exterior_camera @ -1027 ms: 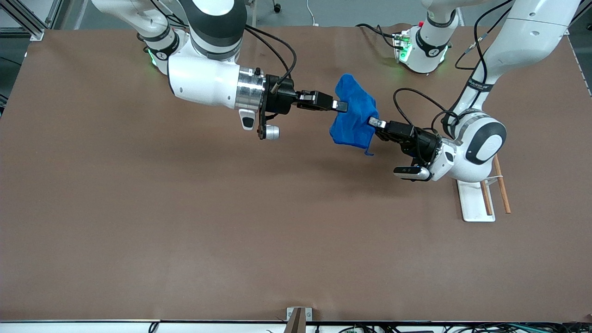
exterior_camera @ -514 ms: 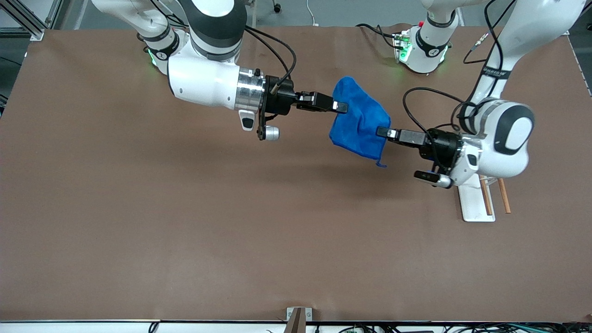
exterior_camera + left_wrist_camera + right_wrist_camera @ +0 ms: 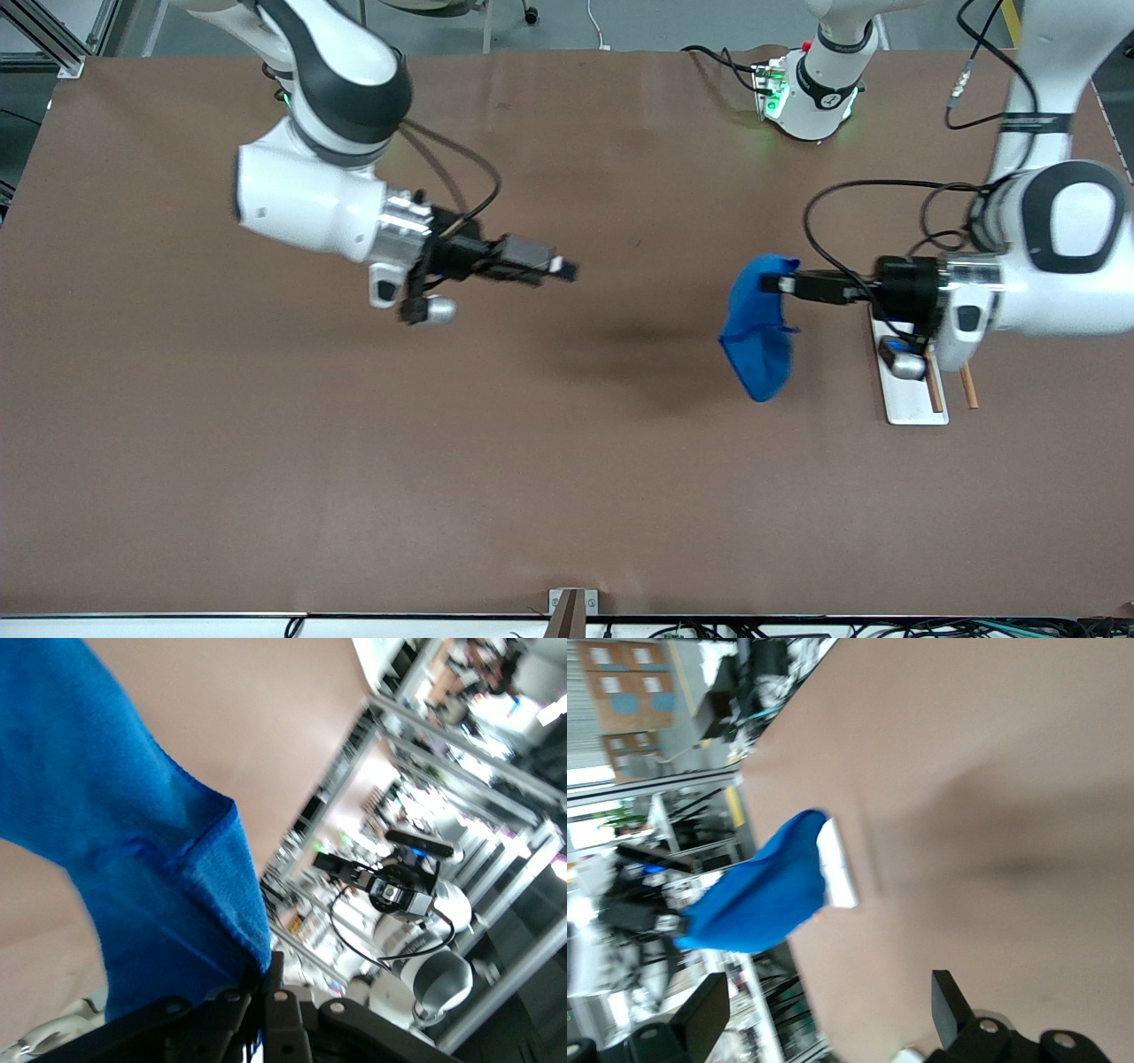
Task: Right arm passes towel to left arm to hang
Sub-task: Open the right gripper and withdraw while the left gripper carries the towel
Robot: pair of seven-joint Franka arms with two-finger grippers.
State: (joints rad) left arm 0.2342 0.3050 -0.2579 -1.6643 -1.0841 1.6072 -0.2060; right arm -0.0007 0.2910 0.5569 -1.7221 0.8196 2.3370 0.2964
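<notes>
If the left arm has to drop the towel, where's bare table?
Bare brown table lies nearer the front camera than both grippers, and between the right gripper and the towel hanging from the left gripper. It is crowded at the left arm's end: the white stand with wooden rods sits under that wrist.

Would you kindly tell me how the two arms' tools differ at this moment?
The left tool is shut on the towel, which hangs from it above the table; the right tool holds nothing. The left is near the white rack, the right over mid-table. Both are black and airborne.
</notes>
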